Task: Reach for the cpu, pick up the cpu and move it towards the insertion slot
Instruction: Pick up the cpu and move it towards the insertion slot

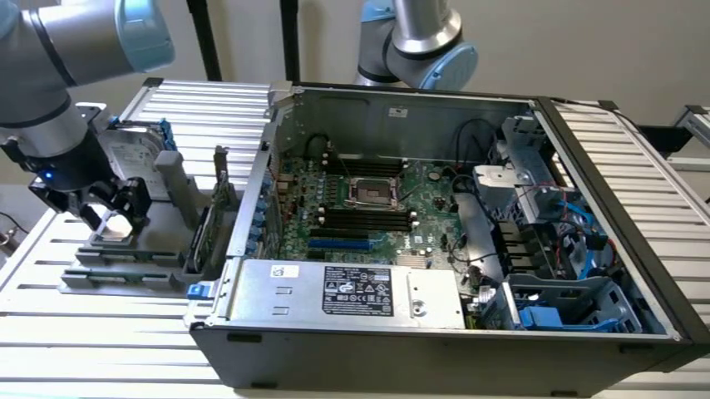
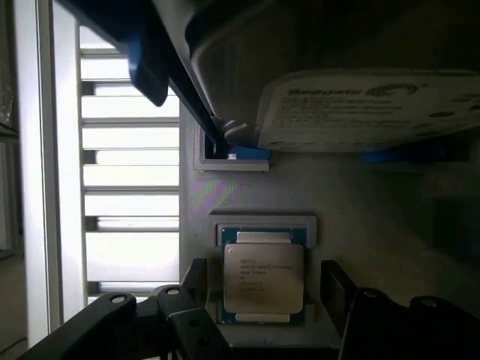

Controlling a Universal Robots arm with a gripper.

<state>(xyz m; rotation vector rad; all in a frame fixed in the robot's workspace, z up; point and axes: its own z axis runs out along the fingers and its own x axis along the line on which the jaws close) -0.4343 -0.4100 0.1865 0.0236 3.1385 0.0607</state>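
One hand (image 2: 265,285), fingers (image 2: 336,289) spread and gripping nothing, straddles the cpu (image 2: 263,274) — seated flat in a recess of the grey holder (image 2: 360,202), likely to keep it square — near an edge of the counter (image 1: 100,328), well apart from the insertion slot (image 1: 372,192).

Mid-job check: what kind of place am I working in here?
Looks like a robot bench for computer assembly, probably a lab: an opened desktop case, a grey fixture holding the cpu and a hard drive, all on a slatted metal table.
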